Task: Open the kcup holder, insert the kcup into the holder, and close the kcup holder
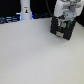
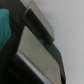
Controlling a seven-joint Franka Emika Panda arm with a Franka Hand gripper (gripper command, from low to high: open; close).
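The claw (image 1: 62, 20) hovers at the rigid kcup holder (image 1: 60, 28); its spread cannot be told. Pale drawer handles look the best hold.

And here is the 1 arm (image 1: 64, 9), white-cased, dropping in from the top edge on the exterior view's right, wrist pointing straight down. The gripper (image 1: 62, 26) hangs low beneath it, light grey and blurred. How its jaws stand cannot be told. The wrist view gives no clear sight of them either.
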